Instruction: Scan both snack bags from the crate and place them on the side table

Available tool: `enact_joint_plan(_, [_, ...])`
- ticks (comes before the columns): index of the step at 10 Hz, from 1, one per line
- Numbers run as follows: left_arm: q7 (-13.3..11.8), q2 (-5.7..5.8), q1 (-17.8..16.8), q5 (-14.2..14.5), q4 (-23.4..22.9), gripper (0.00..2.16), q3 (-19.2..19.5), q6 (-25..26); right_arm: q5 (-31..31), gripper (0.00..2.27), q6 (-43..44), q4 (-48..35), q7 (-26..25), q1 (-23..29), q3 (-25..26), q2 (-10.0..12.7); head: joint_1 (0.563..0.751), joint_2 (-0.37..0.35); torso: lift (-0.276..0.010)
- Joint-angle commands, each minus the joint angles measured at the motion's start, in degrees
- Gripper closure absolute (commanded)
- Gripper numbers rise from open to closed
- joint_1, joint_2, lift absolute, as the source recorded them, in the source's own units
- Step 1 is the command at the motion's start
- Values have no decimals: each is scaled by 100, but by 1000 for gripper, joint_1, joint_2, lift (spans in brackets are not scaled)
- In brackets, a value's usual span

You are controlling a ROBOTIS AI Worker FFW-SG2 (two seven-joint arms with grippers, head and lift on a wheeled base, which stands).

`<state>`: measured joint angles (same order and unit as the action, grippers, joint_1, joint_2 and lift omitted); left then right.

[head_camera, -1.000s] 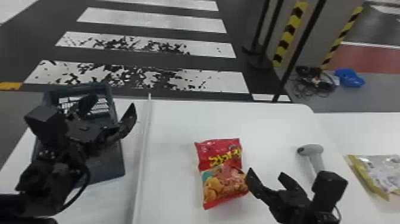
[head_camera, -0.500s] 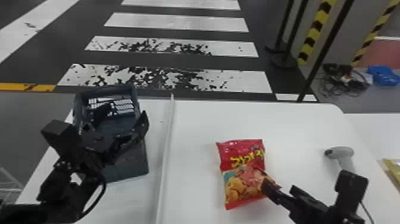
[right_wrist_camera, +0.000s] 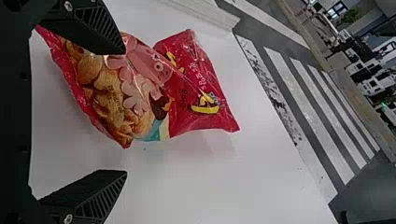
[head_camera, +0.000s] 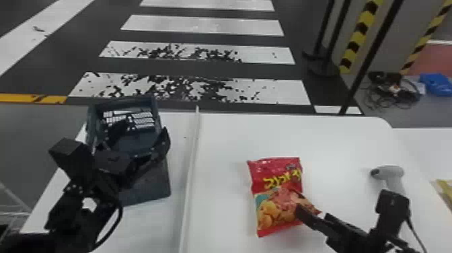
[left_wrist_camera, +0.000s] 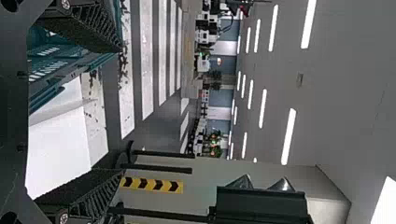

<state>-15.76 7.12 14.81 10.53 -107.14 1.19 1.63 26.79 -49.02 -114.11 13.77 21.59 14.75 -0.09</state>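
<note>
Just beside the right tool point(head_camera: 312, 212), the red snack bag point(head_camera: 277, 195)

On the white table point(head_camera: 228, 141), one red snack bag point(head_camera: 274, 188) beside right gripper point(head_camera: 312, 212); dark crate point(head_camera: 148, 188), partly hidden by left gripper point(head_camera: 144, 127); grey scanner point(head_camera: 391, 175).

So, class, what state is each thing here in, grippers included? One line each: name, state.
Left gripper, open and empty.
Right gripper, open and empty.
Red snack bag, lying down, seemingly sealed.
Crate, upright, open-topped.
Scanner, resting on the table, unheld.
Yellow item, partly cut off, state unclear.
</note>
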Motion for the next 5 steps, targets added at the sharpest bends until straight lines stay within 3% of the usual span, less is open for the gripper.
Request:
enact_joint_plan(1, [-6, 0, 22, 2, 9, 76, 22, 9, -7, 80, -16, 231, 3, -208, 10, 14, 695, -26, -95])
enact_joint_plan(3, [-15, 9, 40, 2, 35, 76, 48, 9, 20, 93, -121, 583, 20, -445, 80, 14, 695, -23, -95])
enact_joint_plan(4, [-15, 9, 40, 2, 44, 76, 48, 9, 37, 259, -139, 662, 47, -515, 133, 14, 695, -23, -95])
enact_joint_plan(5, [-15, 0, 31, -7, 62, 76, 48, 9, 37, 697, -244, 732, 91, -568, 186, 14, 695, -23, -95])
